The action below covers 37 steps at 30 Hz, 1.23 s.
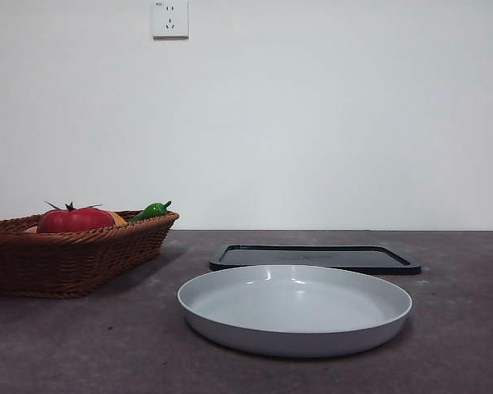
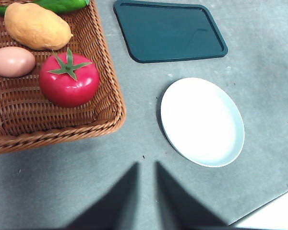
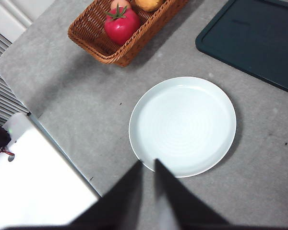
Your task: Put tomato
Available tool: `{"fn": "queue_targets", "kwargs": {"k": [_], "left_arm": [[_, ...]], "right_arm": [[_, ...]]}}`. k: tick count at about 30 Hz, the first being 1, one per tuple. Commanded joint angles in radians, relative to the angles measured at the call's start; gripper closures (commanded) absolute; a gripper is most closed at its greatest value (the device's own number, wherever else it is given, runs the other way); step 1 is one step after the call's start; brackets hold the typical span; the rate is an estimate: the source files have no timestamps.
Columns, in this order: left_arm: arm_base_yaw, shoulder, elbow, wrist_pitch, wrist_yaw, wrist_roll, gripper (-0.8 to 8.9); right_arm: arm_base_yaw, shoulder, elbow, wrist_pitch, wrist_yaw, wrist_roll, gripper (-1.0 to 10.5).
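Both claws hang high, nearly closed and empty: the left claw (image 2: 146,165) nearer the basket (image 2: 108,103), the right claw (image 3: 148,163) short of the plate (image 3: 182,125). The tomato (image 2: 68,82) lies in the basket, ungrasped.

A glossy red tomato (image 2: 69,82) with a green stem sat in a brown woven basket (image 2: 108,103), alongside a tan potato (image 2: 37,27), pinkish egg (image 2: 11,61) and green pepper (image 2: 62,5). The plate (image 2: 202,121) was white, the tray (image 2: 170,30) dark green, the table (image 2: 134,139) mottled grey.
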<state>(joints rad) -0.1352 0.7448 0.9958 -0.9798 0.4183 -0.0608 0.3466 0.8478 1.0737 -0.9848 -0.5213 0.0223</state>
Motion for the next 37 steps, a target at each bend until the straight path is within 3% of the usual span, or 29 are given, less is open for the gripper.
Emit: {"fn": "queue_targets", "kwargs": {"k": [1,3,7,15,23,37], "left_arm": [[-0.003,0.006,0.024,0.006,0.002,0.016,5.19],[-0.003,0.006,0.024,0.006,0.002,0.016,4.25],[-0.003,0.007,0.024,0.007,0.002,0.016,3.45],[-0.003,0.056,0.024,0.048,0.001,0.016,3.45],[-0.003,0.195,0.024,0.233,-0.069,0.032,3.45],[-0.037,0.532,0.024,0.563,-0.173,0.177,3.46]], "right_arm": [[0.006,0.007,0.022,-0.005,-0.002,-0.007,6.6],[0.006,0.007,0.022,-0.011,-0.002,-0.007,5.6],[0.006,0.007,0.022,-0.013,-0.006,-0.007,5.3],[0.006,0.007,0.022,-0.012,-0.006,-0.007,5.3],[0.006,0.007,0.022,-0.014,-0.006,-0.004,5.3],[0.006,0.007,0.022,-0.022,-0.005,-0.004,5.3]]}}
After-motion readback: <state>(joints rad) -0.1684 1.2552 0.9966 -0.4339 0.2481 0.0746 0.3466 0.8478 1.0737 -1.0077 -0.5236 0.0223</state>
